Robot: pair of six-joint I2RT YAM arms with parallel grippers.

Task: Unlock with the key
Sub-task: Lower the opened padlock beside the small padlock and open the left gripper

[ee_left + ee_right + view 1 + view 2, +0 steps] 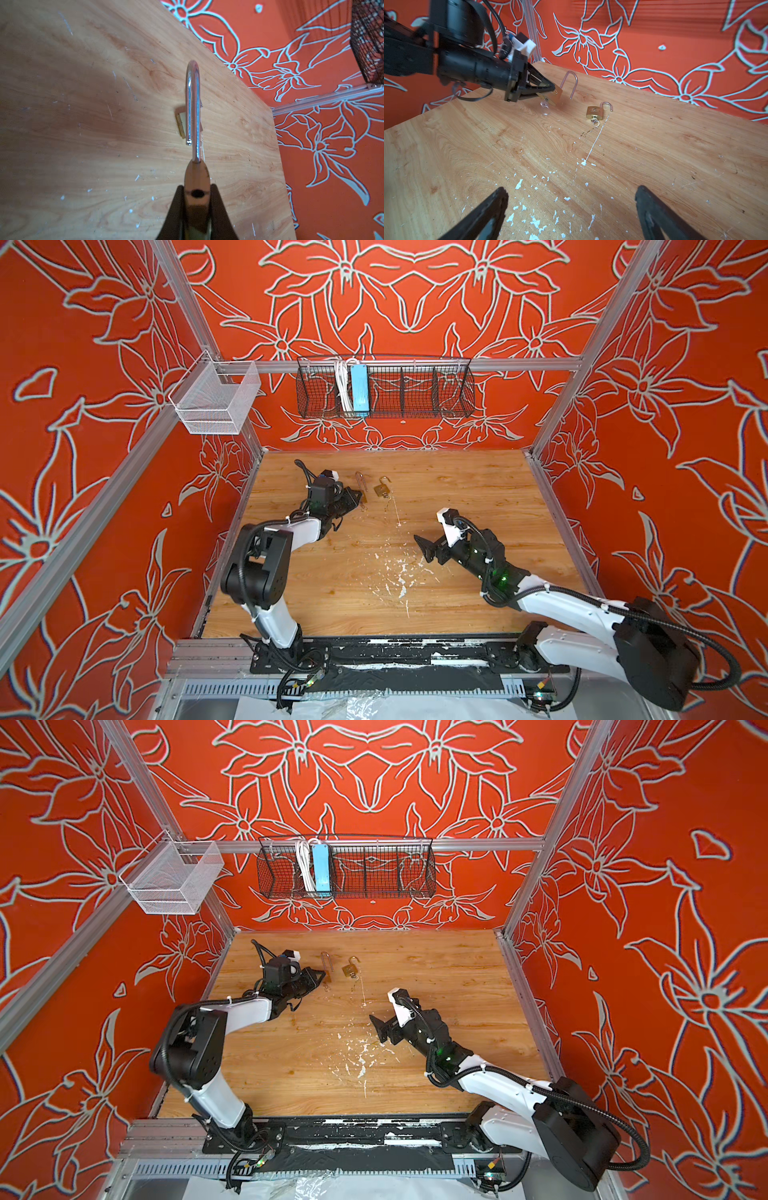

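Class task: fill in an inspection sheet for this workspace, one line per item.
Surface: wooden tabletop, scattered white paint flecks.
Job's things: long-shackled brass padlock, shackle open, ring hanging below; small brass padlock lying flat, shackle open, ringed key inserted.
Clutter: nothing seen.
Grippers: left gripper shut on long-shackled brass padlock; right gripper open, empty.
Cables: black corrugated hoses along both arms; white cord in black wire basket.
Surroundings: red floral walls, aluminium frame, white mesh basket, blue power strip.

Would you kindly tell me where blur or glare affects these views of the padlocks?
Left wrist view: the left tool and its held padlock are soft, the shackle streaked with glare. Right wrist view: the small padlock is sharp, the right tool blurred.
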